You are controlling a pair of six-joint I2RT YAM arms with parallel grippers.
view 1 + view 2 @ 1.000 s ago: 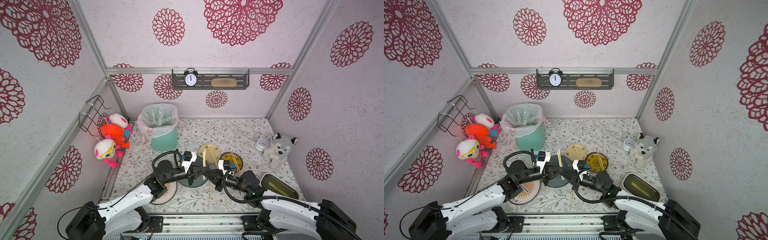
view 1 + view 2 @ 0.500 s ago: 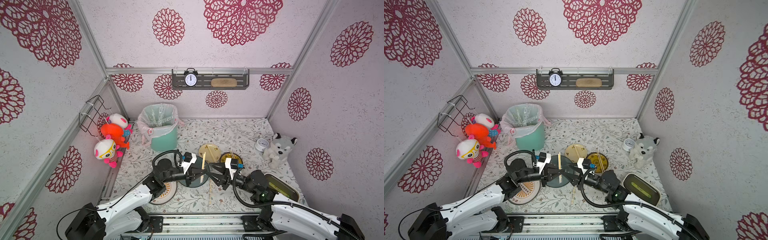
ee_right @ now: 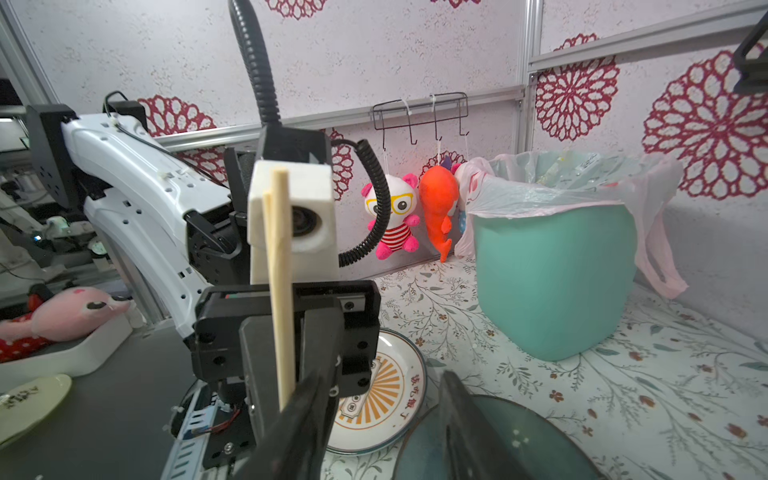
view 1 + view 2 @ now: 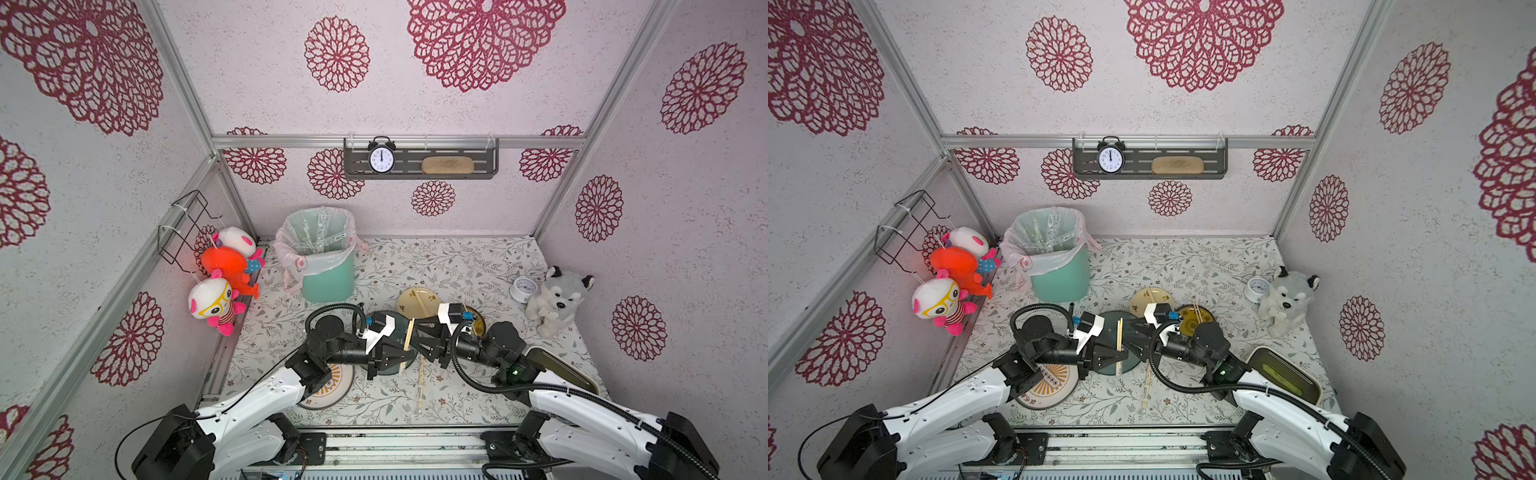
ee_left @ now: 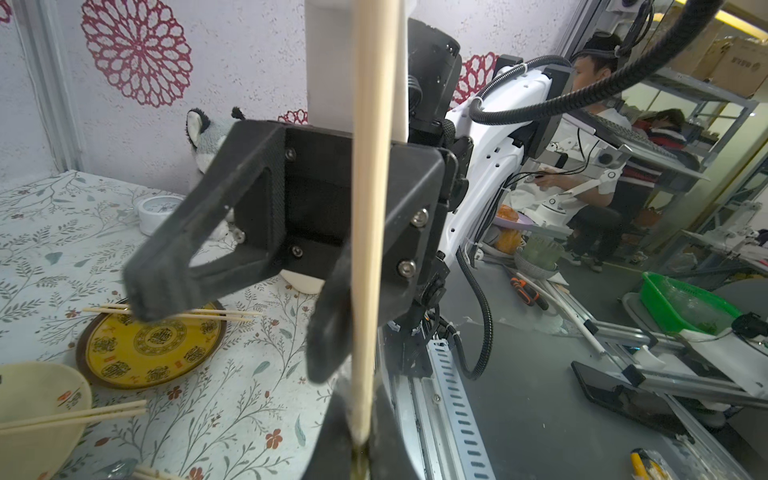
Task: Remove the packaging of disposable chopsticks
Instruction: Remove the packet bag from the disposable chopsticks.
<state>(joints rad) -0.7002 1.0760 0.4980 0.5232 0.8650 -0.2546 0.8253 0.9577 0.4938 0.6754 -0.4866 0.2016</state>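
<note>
1. A second ago the right claw was pressed together hard against the left claw. Now its jaws are spread, just right of the sticks and apart from them.
2. The right arm has risen a little. The left arm has hardly shifted.
3. The left claw is pinching the pair of disposable chopsticks low on their length. The sticks are bare at the top, with the clear sleeve still on their lower end, and stand roughly upright over the dark teal plate.
4. Both arms reach in from the near edge, forearms well above the bench. The claws point at each other mid-bench.
5. Other packaging, clear crinkly sleeves, lies in the lined green bin at the far left.
6. A loose stick lies on the bench, nearer than the claws.
</note>
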